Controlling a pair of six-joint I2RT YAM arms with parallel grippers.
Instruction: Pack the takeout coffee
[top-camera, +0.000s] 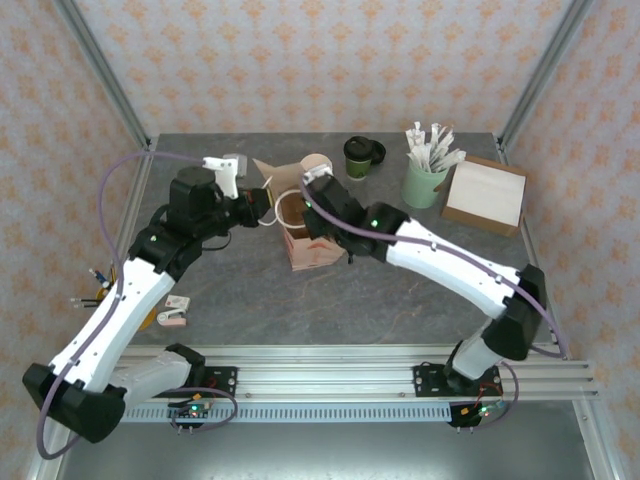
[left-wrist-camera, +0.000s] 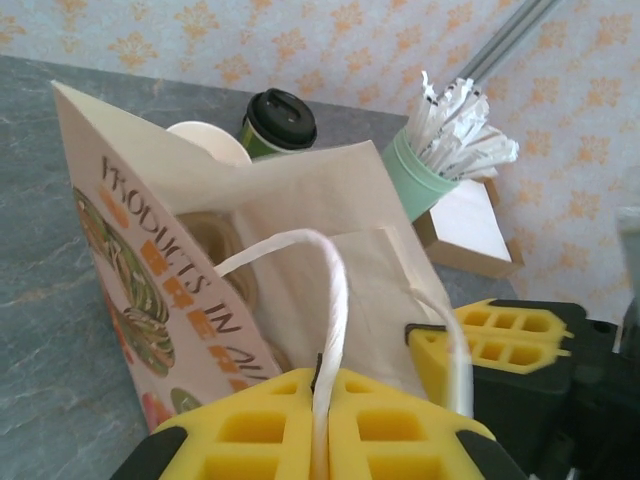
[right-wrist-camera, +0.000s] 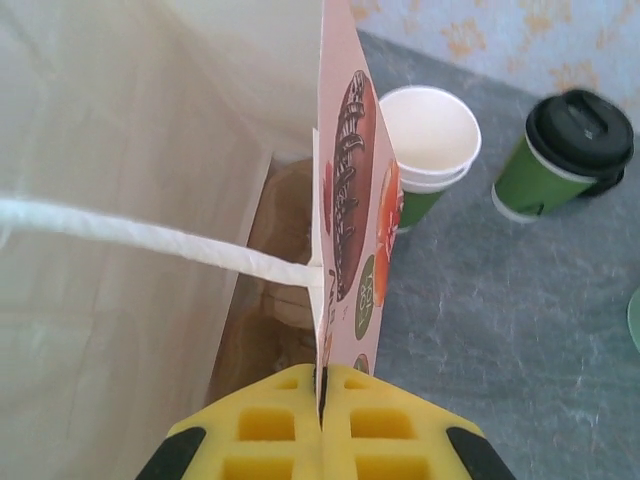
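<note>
Bottom of the right wrist view: the right fingers (right-wrist-camera: 285, 390) are pressed together, pinching the upright wall of the paper bag (right-wrist-camera: 350, 200) between them. Nearly the same story in the left wrist view, where the left fingers (left-wrist-camera: 290, 400) are not quite closed on the bag's white handle (left-wrist-camera: 335, 300), the cord rising from between the pads. In the top view the bag stands mid-table (top-camera: 300, 310), with a gripper on either side.

The coffee is outside it. A stack of lidless cups (right-wrist-camera: 430, 140) sits just beside the bag's printed wall. Past that, upper right, the lidded cup (right-wrist-camera: 565, 150) stands upright, well apart from both sets of fingers.

Farther right in the top view are a mint-green cup (top-camera: 424, 182) of white-wrapped sticks and a cardboard box (top-camera: 485, 195). The table is grey and marbled, with orange-patterned wallpaper (top-camera: 300, 60) behind and metal posts (top-camera: 540, 70) in the corners.
</note>
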